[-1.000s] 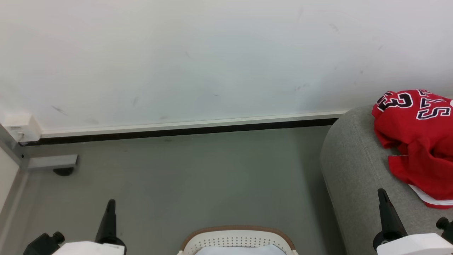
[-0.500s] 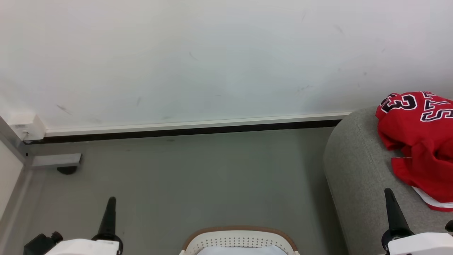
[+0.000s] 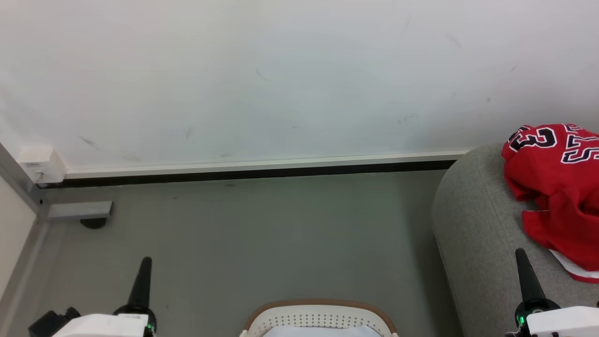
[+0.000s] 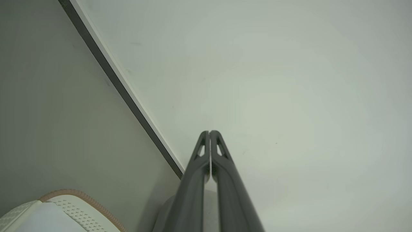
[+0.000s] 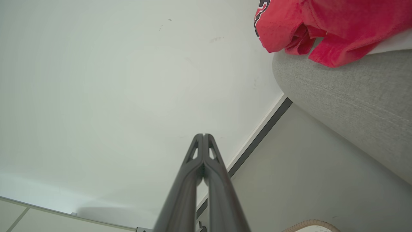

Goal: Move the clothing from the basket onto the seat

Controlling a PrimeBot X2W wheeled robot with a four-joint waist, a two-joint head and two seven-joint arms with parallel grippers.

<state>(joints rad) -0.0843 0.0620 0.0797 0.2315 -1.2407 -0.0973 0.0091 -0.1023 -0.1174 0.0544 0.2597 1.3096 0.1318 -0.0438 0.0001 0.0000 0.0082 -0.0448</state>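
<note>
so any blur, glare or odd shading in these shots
Head view: even soft light, no glare, numerals on the clothing crisp. Left wrist view: the left gripper is sharp, the wall dims toward the corners. Right wrist view: the right gripper and the weave of the seat are sharp, no glare.

The left claw (image 3: 144, 264) stands at the lower left of the head view and the right claw (image 3: 521, 256) at the lower right, both pointing up. In each wrist view the two dark fingers (image 4: 227, 180) meet at the tips, holding nothing. A pale wrist housing (image 3: 105, 325) sits below each.
</note>
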